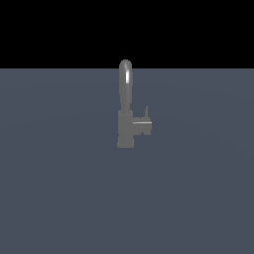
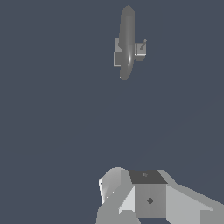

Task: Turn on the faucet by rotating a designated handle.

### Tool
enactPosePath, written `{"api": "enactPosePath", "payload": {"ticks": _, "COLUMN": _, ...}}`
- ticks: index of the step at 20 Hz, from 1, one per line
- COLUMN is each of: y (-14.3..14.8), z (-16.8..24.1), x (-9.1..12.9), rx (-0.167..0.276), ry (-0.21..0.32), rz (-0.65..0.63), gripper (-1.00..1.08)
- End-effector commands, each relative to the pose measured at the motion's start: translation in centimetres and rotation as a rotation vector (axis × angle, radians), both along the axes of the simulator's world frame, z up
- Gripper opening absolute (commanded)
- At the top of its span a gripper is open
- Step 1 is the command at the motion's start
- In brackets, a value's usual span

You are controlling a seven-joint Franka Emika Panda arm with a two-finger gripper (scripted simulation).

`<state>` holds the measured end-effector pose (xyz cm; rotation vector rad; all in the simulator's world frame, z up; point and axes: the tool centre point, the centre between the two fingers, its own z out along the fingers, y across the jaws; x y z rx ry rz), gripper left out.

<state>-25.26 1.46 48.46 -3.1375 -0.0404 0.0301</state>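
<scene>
Near the middle of the flat slate-grey surface (image 1: 64,198), somewhat closer to its far edge than to its near edge in the exterior view, stands the faucet (image 1: 125,126). It is dark grey and metallic, upright, with a thick cylindrical base resting on the surface and a tall narrow spout (image 1: 125,82) rising from it. The spout arches over at its top, where a bright highlight runs along its side. From the side of the base, toward the exterior view's right, juts the handle (image 1: 143,124), a short horizontal grey stub. A thin lever pin (image 1: 146,112) rises from the stub's outer end, standing close to upright. Stub and pin are both clear of the spout.

Seen from the wrist camera, the faucet (image 2: 127,43) is viewed from above: the arched spout (image 2: 127,26) reads as a long dark bar lying across the blocky base, and the handle (image 2: 140,49) pokes out to one side with its pin (image 2: 143,44) as a slim slanted line.

Well apart from the faucet, with bare surface (image 2: 52,122) between them, is the gripper (image 2: 131,197). Only pale grey, faceted parts of its body show at the frame's edge, along with a rounded light piece beside a darker square face. The fingertips are not visible, so whether the claw is open or closed cannot be told. It touches nothing, and it does not appear in the exterior view.
</scene>
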Motion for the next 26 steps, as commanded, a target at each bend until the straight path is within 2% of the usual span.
{"api": "enactPosePath", "payload": {"ticks": 1, "y": 0.0, "z": 0.0, "x": 0.0, "rx": 0.0, "ry": 0.0, "rz": 0.0, "gripper": -1.0}}
{"api": "enactPosePath", "payload": {"ticks": 7, "y": 0.0, "z": 0.0, "x": 0.5, "rx": 0.011, "ry": 0.011, "rz": -0.011, "gripper": -1.0}}
{"api": "enactPosePath", "payload": {"ticks": 13, "y": 0.0, "z": -0.2, "x": 2.0, "rx": 0.043, "ry": 0.046, "rz": -0.046, "gripper": -1.0}}
{"api": "enactPosePath", "payload": {"ticks": 19, "y": 0.0, "z": -0.6, "x": 4.6, "rx": 0.098, "ry": 0.105, "rz": -0.106, "gripper": -1.0}}
{"api": "enactPosePath", "payload": {"ticks": 26, "y": -0.4, "z": -1.6, "x": 8.6, "rx": 0.185, "ry": 0.198, "rz": -0.2, "gripper": -1.0}}
